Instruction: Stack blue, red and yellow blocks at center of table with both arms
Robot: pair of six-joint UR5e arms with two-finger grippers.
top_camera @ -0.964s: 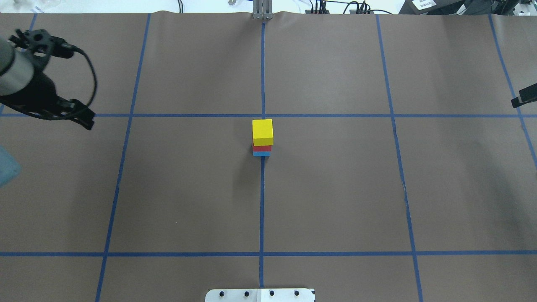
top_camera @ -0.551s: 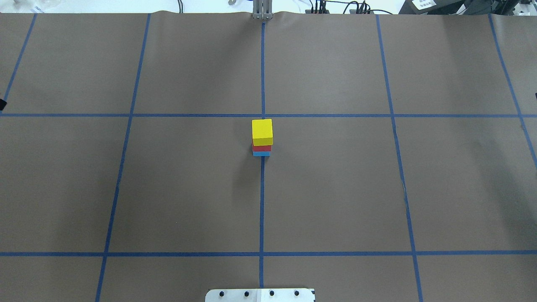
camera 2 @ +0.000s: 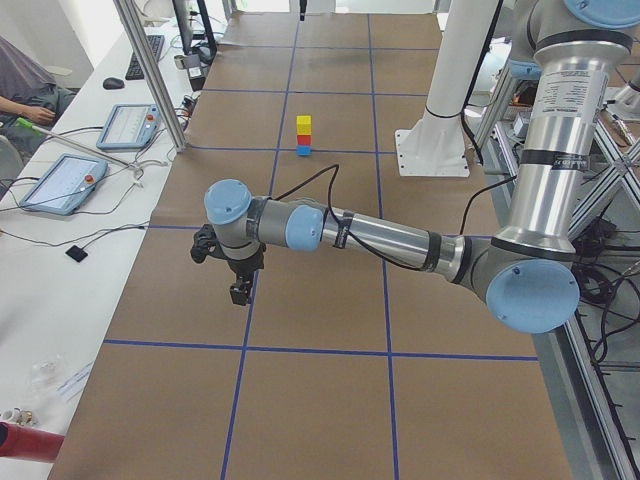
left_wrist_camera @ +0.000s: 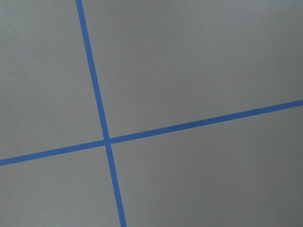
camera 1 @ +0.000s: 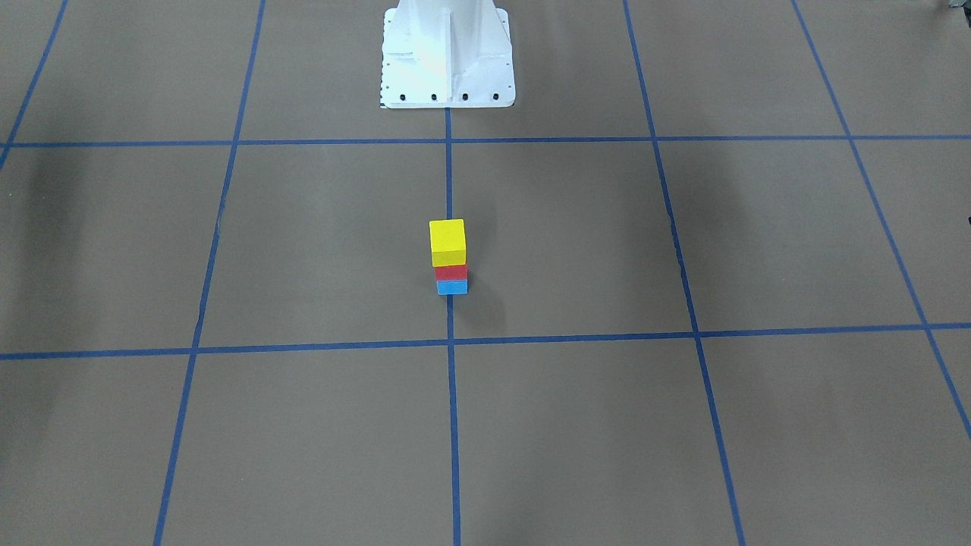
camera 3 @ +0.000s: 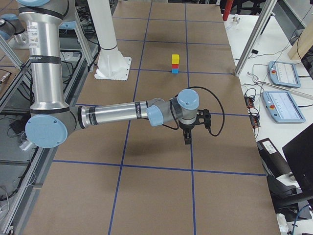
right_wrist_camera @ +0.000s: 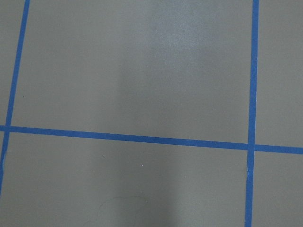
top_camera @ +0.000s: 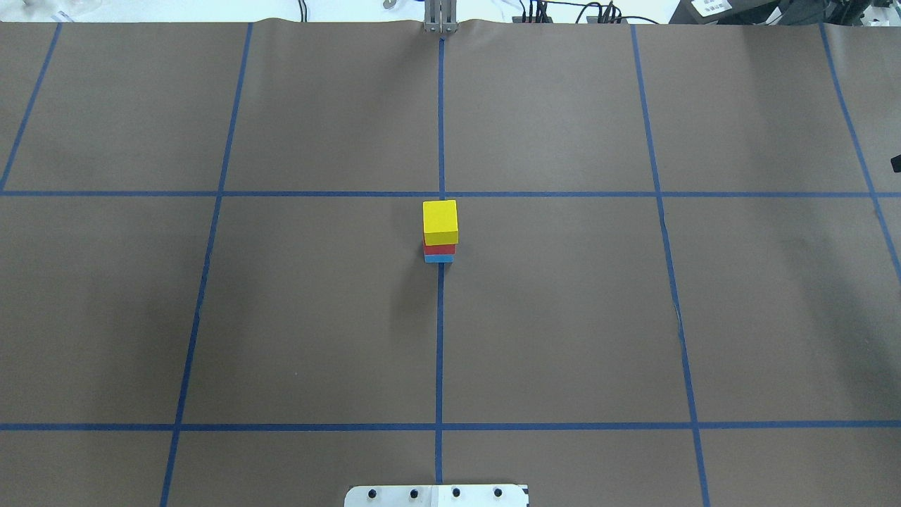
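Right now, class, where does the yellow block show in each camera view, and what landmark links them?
Front-facing: yellow block at centre, below the white pedestal base.
Overhead: yellow block at centre, above the white pedestal base.
Exterior left: yellow block upper middle, left of that base.
Exterior right: yellow block upper middle, right of that base.
Left wrist: absent.
Right wrist: absent.
Shared landmark: the white pedestal base.

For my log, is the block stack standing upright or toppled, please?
Upright: the matte yellow cube sits on the red cube above the sky-blue cube.
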